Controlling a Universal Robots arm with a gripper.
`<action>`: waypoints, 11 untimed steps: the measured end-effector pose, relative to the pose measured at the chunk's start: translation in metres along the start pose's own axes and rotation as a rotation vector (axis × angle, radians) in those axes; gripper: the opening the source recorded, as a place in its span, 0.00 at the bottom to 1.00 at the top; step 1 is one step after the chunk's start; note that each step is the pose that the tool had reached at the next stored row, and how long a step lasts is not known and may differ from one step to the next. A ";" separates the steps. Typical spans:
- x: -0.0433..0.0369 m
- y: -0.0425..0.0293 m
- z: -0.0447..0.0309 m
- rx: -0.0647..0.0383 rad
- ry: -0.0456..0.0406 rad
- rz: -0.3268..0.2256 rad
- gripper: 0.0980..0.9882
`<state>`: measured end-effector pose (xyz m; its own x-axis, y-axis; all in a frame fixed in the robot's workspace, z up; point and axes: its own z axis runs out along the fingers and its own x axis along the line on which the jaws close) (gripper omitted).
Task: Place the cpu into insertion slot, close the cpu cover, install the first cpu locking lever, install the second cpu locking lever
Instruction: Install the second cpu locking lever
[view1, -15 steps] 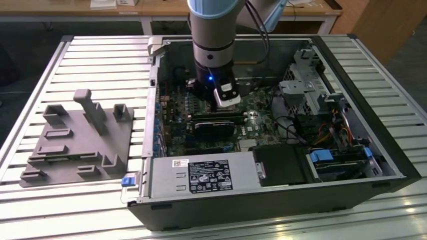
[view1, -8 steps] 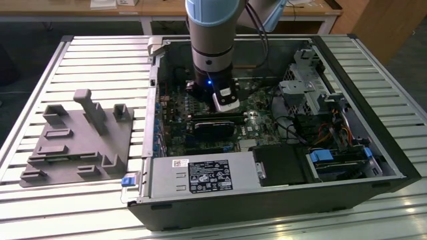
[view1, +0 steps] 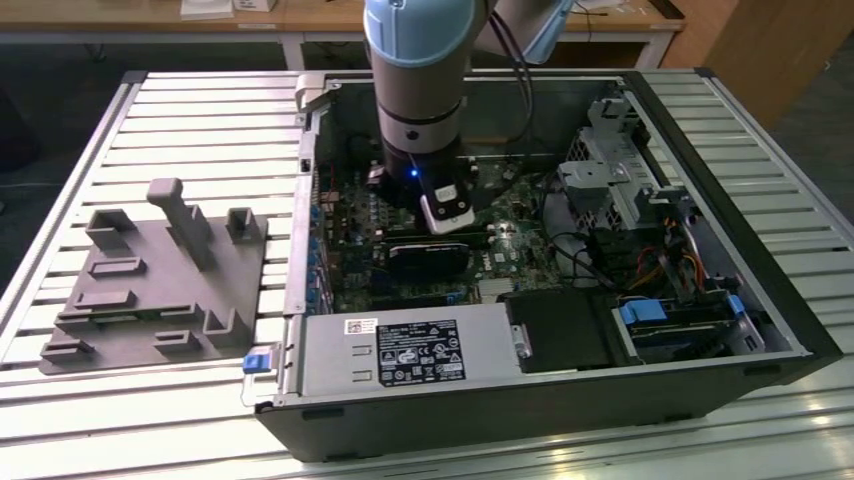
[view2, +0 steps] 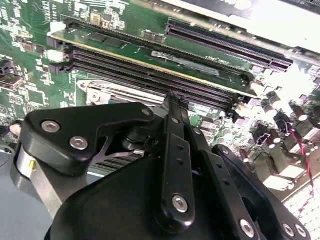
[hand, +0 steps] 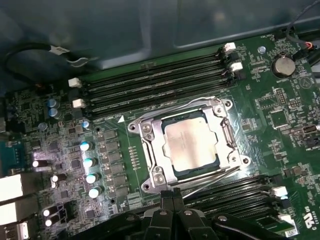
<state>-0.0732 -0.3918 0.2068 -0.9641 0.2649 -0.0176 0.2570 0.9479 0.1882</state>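
The cpu (hand: 191, 142) is seen seated under the closed cpu cover (hand: 152, 150), whose thin springy levers are judged best pressed at their ends; the gripper (hand: 172, 195) fingers are drawn together

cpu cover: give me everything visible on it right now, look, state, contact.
In the first wrist view the cpu cover is a thin silver metal frame, roughly square, with a cut-out centre window. It lies flat and closed over the insertion slot, and the cpu, dull silvery-brown, shows through the window. Screw heads sit at the corners. Thin wire levers run along two sides of the frame, close against its edges; whether they are latched cannot be told. The gripper sits just beside the frame's edge, fingertips together.
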 end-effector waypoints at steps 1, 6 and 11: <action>0.0006 -0.0012 0.0001 -0.005 0.0015 -0.001 0.01; 0.0029 -0.0072 0.0007 -0.030 0.0088 -0.003 0.01; 0.0069 -0.0110 0.0030 -0.064 0.0187 -0.005 0.01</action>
<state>-0.0825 -0.3998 0.2017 -0.9665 0.2565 -0.0004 0.2483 0.9358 0.2502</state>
